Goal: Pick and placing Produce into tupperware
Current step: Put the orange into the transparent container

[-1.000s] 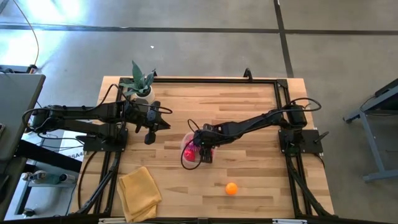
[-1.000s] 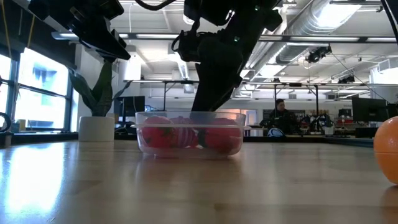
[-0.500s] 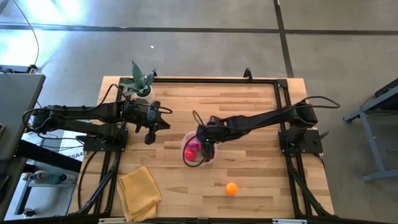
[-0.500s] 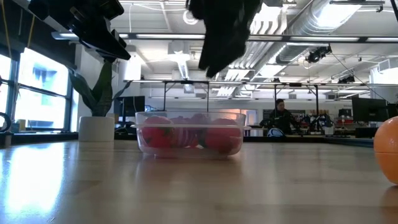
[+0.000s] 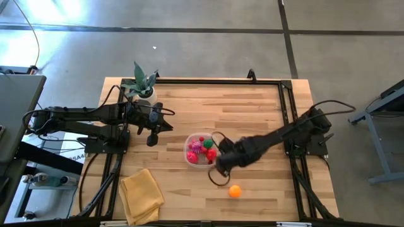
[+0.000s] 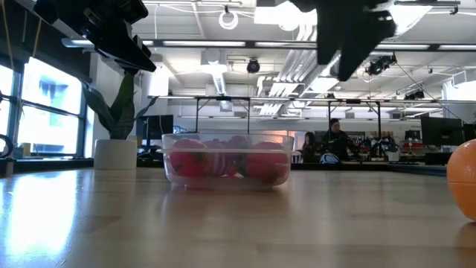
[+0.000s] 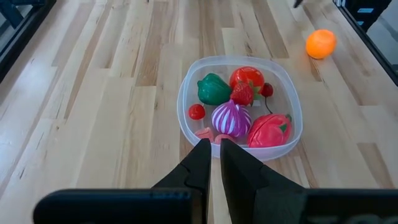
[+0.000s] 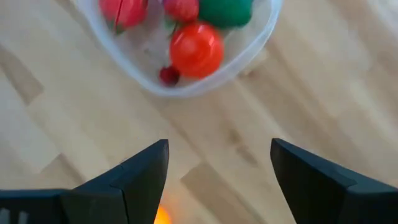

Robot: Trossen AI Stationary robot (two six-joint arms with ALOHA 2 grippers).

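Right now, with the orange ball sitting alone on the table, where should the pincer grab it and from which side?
Grip the orange ball across its widest middle, coming straight down from above. It is round, so any finger direction works, and it lies on bare wood clear of the tupperware. The right pincer, already open, hangs closest between the two.

left gripper point(image 7: 213, 163): fingers together, raised | right gripper point(image 8: 217, 163): fingers spread, empty

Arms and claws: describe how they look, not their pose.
Both arms are dark, slim and jointed, with thin black cables looping along them. The left claw has two narrow black fingers tapering to points. The right claw has two broad, flat, dark grey fingers. No markings are visible.
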